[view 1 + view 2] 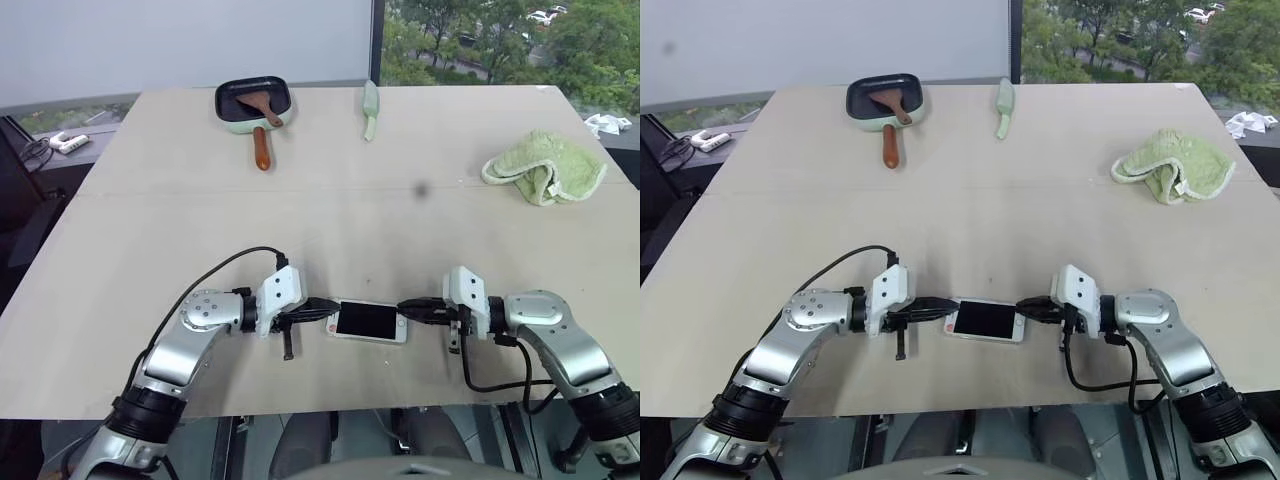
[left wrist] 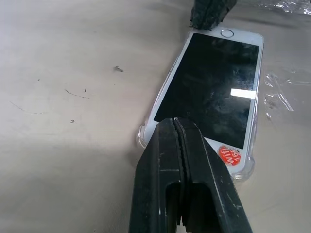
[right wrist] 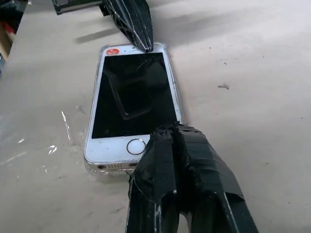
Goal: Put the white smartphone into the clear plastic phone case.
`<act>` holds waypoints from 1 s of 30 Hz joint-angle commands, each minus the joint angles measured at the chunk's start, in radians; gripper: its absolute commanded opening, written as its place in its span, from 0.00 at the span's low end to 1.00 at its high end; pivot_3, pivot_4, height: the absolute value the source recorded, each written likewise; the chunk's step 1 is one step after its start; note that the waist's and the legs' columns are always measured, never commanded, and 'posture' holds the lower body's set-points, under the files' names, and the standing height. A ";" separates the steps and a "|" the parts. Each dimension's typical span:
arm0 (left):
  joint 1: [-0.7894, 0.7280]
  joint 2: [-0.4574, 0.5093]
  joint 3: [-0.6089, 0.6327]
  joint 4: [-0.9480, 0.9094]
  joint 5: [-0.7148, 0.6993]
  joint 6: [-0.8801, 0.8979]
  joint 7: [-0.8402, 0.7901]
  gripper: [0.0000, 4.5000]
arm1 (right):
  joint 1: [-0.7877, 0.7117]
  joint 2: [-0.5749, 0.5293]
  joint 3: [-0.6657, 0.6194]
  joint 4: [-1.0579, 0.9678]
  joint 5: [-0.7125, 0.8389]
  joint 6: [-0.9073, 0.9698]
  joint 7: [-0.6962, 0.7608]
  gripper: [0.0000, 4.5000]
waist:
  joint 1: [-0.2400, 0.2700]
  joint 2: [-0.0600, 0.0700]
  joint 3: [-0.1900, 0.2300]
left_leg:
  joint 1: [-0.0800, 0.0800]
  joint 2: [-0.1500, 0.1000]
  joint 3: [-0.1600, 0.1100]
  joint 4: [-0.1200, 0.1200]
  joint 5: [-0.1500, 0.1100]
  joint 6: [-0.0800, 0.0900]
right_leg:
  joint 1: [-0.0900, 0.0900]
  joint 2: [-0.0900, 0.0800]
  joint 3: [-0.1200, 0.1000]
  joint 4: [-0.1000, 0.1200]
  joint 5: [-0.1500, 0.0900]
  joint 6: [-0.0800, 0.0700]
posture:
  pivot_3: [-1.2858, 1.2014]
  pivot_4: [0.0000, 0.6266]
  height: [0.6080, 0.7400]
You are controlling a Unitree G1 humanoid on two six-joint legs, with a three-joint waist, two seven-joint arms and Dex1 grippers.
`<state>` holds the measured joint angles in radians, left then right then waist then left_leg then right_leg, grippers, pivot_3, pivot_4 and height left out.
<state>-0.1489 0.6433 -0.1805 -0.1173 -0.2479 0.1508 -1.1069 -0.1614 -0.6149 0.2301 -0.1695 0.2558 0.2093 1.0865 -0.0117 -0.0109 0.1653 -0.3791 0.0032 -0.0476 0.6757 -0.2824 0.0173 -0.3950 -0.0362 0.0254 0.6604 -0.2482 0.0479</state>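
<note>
The white smartphone (image 1: 368,321) lies screen up near the table's front edge, seated inside the clear plastic phone case (image 2: 143,139), whose rim shows around its corners. A red sticker marks the phone's left end; its round home button is at the right end. My left gripper (image 1: 324,308) is shut, and its tip rests at the sticker end of the phone (image 2: 209,82). My right gripper (image 1: 404,309) is also shut, with its tip at the home-button end (image 3: 131,92). The two grippers point at each other across the phone, and neither holds anything.
At the back of the table (image 1: 200,230) sit a green pan (image 1: 253,102) with a wooden spatula in it and a pale green utensil (image 1: 371,108). A crumpled green cloth (image 1: 545,165) lies at the right. A power strip (image 1: 68,142) lies beyond the left edge.
</note>
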 commanded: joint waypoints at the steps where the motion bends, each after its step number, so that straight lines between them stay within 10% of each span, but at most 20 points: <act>1: 0.013 0.005 -0.015 -0.004 0.014 0.002 0.000 0.00 | 0.022 -0.046 0.063 0.020 -0.059 0.060 0.022 0.00 | 0.000 0.000 -0.001 | 0.000 0.000 0.000 0.000 0.000 0.000 | 0.000 0.000 0.000 0.000 0.000 0.000 | 0.52 0.24 1.00; 14: -0.003 0.008 -0.030 -0.044 0.022 0.040 0.004 0.00 | -0.053 -0.155 0.207 -0.013 -0.227 0.177 -0.003 0.00 | 0.002 -0.004 -0.018 | 0.002 0.000 -0.001 0.000 0.000 0.000 | 0.003 0.000 -0.001 -0.002 -0.001 -0.001 | 0.52 0.24 1.00; 30: -0.020 -0.006 -0.044 -0.069 0.032 0.067 0.008 0.00 | -0.016 -0.148 0.130 -0.152 -0.059 0.198 0.066 0.00 | 0.000 -0.003 -0.017 | 0.001 0.000 -0.002 -0.006 0.000 0.000 | 0.000 0.000 -0.001 -0.004 0.000 -0.001 | 0.52 0.24 1.00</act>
<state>-0.1629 0.6368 -0.2109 -0.1596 -0.2194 0.2117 -1.1042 -0.1973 -0.7685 0.3382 -0.3175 0.1845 0.4018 1.1316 -0.0115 -0.0140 0.1482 -0.3785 0.0032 -0.0494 0.6697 -0.2825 0.0173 -0.3949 -0.0361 0.0237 0.6567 -0.2488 0.0473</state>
